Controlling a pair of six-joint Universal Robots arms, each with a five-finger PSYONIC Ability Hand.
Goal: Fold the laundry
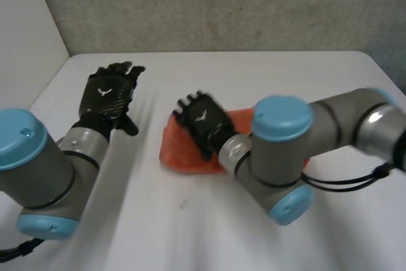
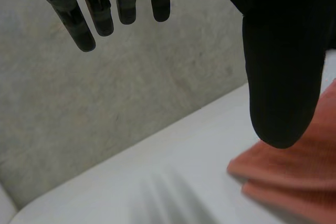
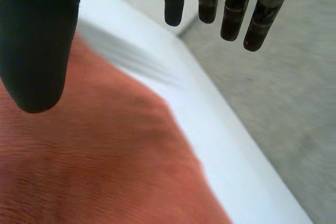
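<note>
Near the centre of the frame, on the white desk (image 1: 266, 74), lay the folded orange cloth (image 1: 185, 152). The right hand (image 1: 203, 120) was over its upper left part, fingers (image 3: 209, 3) straight and spread, pinching nothing. At the left, the left hand (image 1: 109, 93) was apart from the cloth, its fingers (image 2: 103, 17) also straight and spread.

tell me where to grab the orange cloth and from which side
Probably its layered edge facing the left hand, approached low from that side: the orange cloth lies flat and folded, that edge is bare, and the right hand covers its middle.
</note>
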